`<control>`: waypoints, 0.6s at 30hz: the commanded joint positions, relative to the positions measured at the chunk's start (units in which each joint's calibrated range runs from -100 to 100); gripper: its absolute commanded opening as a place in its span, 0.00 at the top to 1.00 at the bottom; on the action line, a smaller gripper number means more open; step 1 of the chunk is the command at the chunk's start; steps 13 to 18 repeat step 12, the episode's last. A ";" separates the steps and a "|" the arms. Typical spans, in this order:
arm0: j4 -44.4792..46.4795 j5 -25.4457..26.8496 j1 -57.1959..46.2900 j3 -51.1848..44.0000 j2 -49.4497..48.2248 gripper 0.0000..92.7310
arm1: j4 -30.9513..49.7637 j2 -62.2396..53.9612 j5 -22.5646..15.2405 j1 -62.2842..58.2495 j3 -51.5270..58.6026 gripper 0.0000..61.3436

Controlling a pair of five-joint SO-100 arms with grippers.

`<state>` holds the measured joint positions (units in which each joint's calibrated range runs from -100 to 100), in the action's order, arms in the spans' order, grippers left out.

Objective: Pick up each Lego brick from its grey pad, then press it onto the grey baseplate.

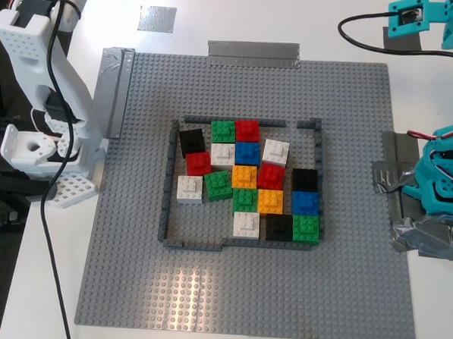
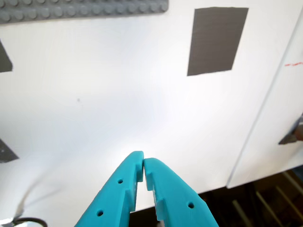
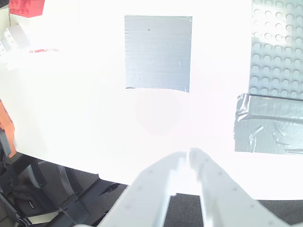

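The grey baseplate [image 1: 243, 284] fills the middle of the exterior view, with a low dark-grey frame [image 1: 167, 181] on it. Inside the frame sit several bricks, among them green bricks [image 1: 218, 184] and white bricks [image 1: 189, 188]. My first gripper [image 2: 143, 163] is teal, shut and empty, above the white table near a bare dark grey pad [image 2: 217, 40]. My second gripper [image 3: 188, 153] is white, shut and empty, near a bare silvery pad [image 3: 157, 52], which also shows in the exterior view [image 1: 157, 18].
Red, blue, orange and black bricks [image 1: 305, 179] also stand inside the frame. Duct-tape strips [image 1: 253, 53] hold the plate's edges. The white arm's base [image 1: 37, 152] is at the exterior view's left, the teal arm's base [image 1: 446, 188] at its right. A red brick [image 3: 26, 7] lies off the plate.
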<state>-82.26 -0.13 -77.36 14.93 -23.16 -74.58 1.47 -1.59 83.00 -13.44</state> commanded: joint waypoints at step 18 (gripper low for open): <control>0.32 -1.26 0.64 2.36 -1.73 1.00 | -0.61 -0.95 -0.10 -0.12 -4.75 1.00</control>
